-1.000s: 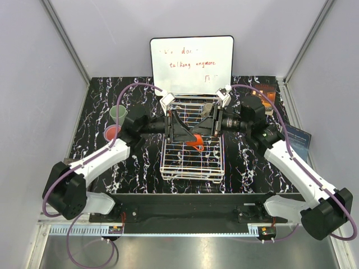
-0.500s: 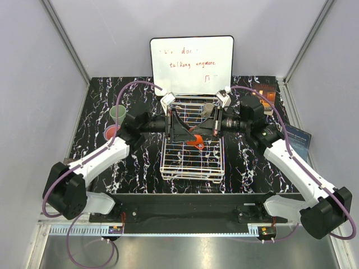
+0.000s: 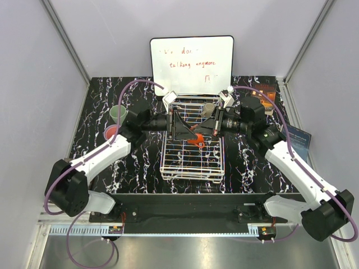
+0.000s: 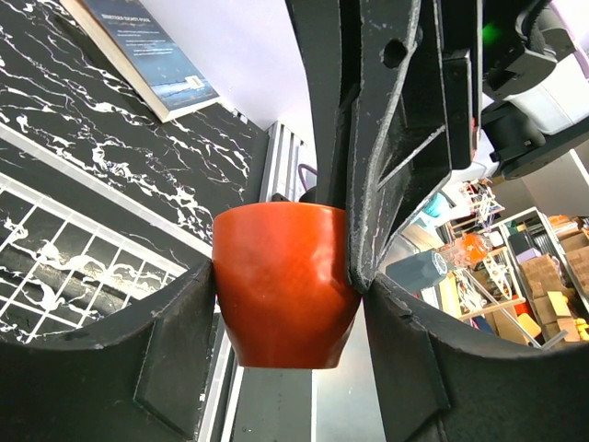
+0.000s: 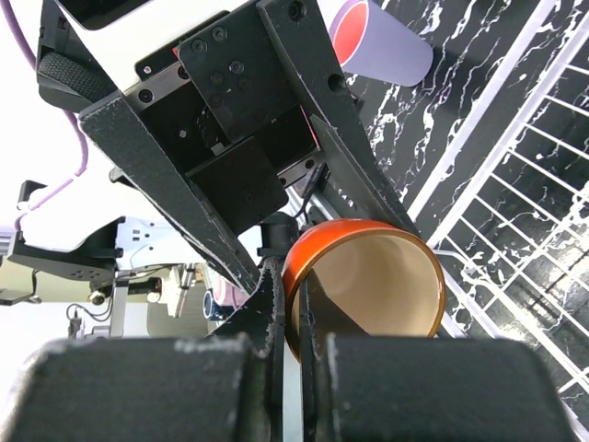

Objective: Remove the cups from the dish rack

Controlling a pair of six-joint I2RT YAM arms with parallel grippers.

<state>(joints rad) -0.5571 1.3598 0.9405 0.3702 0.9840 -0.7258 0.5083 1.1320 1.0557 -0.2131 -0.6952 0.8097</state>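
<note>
The orange cup [image 3: 197, 139] hangs over the white wire dish rack [image 3: 192, 166], held from both sides. My left gripper [image 4: 287, 308] is shut on its body [image 4: 276, 267], one finger against each side. My right gripper [image 5: 293, 285] is shut on the cup's rim [image 5: 368, 241], one finger inside and one outside. In the top view the left gripper [image 3: 189, 133] and right gripper [image 3: 205, 132] meet nose to nose. A beige-grey cup [image 3: 208, 109] stands in the rack's far right corner. A pale green cup [image 3: 118, 114] and a pink one [image 3: 112, 133] stand on the table to the left.
A whiteboard [image 3: 192, 59] leans behind the rack. A book [image 3: 298, 143] lies at the right table edge, with an orange-brown object [image 3: 267, 93] at the far right. Grey walls close in both sides. In the right wrist view a lavender cup [image 5: 379, 43] lies past the rack's rail [image 5: 488, 120].
My right gripper has closed onto the orange cup's rim. Both wrists shifted slightly to the right; the cup stays between the two grippers.
</note>
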